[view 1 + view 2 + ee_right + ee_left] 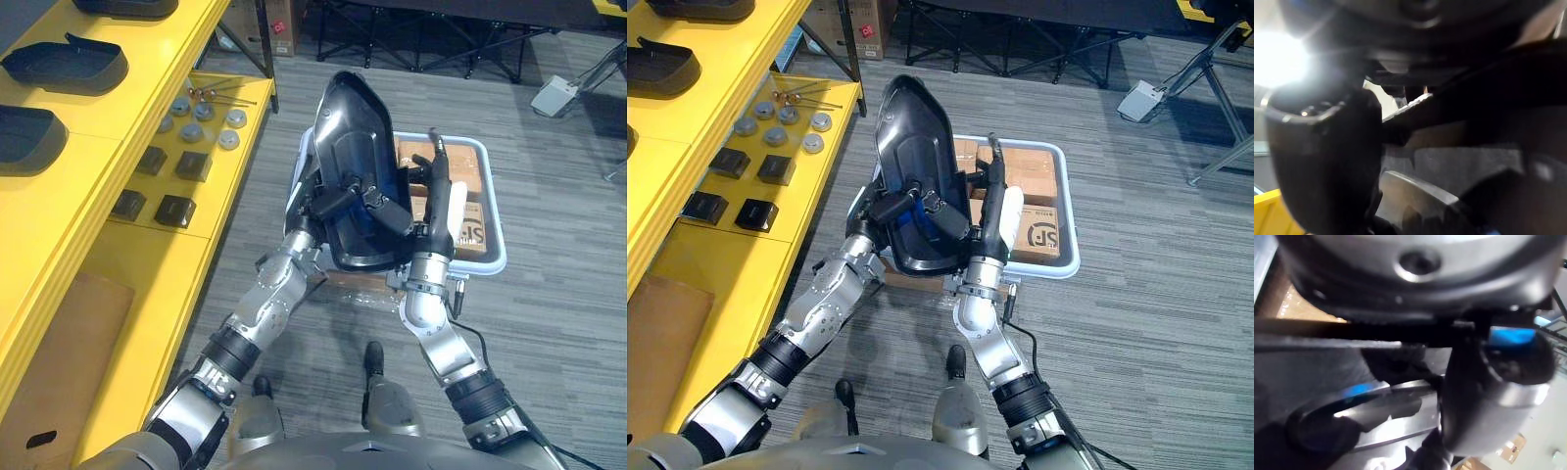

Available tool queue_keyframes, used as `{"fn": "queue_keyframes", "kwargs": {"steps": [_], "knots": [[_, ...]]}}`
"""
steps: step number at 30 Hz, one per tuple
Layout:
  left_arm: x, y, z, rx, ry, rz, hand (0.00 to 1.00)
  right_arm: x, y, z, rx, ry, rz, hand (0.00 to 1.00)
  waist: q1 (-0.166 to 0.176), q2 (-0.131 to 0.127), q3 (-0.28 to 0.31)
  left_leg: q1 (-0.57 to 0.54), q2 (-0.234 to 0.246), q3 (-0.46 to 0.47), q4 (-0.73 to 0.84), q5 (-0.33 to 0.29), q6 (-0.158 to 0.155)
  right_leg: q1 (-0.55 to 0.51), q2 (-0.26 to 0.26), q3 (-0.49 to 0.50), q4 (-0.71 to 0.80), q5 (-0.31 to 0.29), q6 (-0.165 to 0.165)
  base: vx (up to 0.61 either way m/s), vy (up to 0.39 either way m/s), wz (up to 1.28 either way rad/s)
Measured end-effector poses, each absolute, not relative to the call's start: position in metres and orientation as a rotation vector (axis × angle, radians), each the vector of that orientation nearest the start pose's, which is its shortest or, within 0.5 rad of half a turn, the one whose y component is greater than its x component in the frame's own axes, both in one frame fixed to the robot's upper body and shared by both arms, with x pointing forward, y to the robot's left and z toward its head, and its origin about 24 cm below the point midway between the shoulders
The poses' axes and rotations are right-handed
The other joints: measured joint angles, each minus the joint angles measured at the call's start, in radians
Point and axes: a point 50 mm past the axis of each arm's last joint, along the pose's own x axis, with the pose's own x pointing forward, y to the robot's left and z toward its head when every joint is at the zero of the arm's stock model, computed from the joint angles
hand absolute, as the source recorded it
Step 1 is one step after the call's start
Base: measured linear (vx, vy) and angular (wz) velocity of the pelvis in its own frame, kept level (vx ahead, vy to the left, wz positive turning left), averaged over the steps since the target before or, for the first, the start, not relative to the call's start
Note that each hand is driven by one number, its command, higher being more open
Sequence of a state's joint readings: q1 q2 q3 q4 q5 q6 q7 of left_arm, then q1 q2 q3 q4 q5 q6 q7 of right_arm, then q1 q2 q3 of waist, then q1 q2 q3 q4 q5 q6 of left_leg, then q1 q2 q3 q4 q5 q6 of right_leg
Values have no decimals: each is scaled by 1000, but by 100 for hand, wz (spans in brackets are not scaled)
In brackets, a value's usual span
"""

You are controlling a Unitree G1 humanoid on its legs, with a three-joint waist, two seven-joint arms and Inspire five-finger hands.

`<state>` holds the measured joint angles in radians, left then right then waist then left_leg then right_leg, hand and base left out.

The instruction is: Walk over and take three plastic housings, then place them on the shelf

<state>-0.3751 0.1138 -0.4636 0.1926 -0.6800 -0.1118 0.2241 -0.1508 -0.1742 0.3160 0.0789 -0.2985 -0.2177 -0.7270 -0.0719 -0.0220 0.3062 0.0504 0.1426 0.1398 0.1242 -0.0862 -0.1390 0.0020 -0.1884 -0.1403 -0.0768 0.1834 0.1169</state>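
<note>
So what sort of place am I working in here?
Probably a workshop or light-assembly storeroom: yellow shelving holds black plastic housings, like the carried housing, plus small metal parts. A pale tote of cardboard boxes sits on grey carpet.

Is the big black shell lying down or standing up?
Standing up on end: the black housing is raised between the left robot hand and right robot hand, above the tray.
</note>
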Motion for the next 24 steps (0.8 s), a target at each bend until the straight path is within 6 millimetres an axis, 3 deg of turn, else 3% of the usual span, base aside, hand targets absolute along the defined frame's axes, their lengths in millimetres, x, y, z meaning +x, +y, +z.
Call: {"fn": "queue_keyframes", "kwargs": {"steps": [7, 12, 15, 16, 24], "knots": [[270, 61, 113, -421, -210, -183, 0, 239, -126, 94, -174, -468, -379, 100, 16, 13, -39, 34, -1, 16, -28, 1, 0, 10, 2, 0, 0, -3, -2, 13, 13, -5], [267, 90, 126, -296, -365, 62, 0, 222, -144, 85, -108, -391, -424, 100, 15, 18, -98, 53, -1, 28, -42, -1, -1, 16, 2, 3, 0, -11, -1, -21, 9, -7], [263, 111, 122, -202, -398, 254, 0, 217, -155, 84, -12, -372, -433, 100, 13, 24, -102, 64, 1, 46, -44, -1, -2, 16, 5, 15, 0, -14, -5, -40, 0, -14], [261, 118, 119, -175, -401, 322, 0, 214, -160, 86, 23, -379, -442, 0, 13, 26, -104, 64, 3, 48, -45, -1, -2, 14, 7, 16, 0, -14, -5, -32, 0, -7], [250, 146, 110, -89, -415, 578, 0, 208, -175, 99, 80, -456, -498, 0, 13, 22, -147, 67, 10, 58, -49, 0, -8, 6, 16, 31, 0, -9, -1, 3, 4, -4]]}}
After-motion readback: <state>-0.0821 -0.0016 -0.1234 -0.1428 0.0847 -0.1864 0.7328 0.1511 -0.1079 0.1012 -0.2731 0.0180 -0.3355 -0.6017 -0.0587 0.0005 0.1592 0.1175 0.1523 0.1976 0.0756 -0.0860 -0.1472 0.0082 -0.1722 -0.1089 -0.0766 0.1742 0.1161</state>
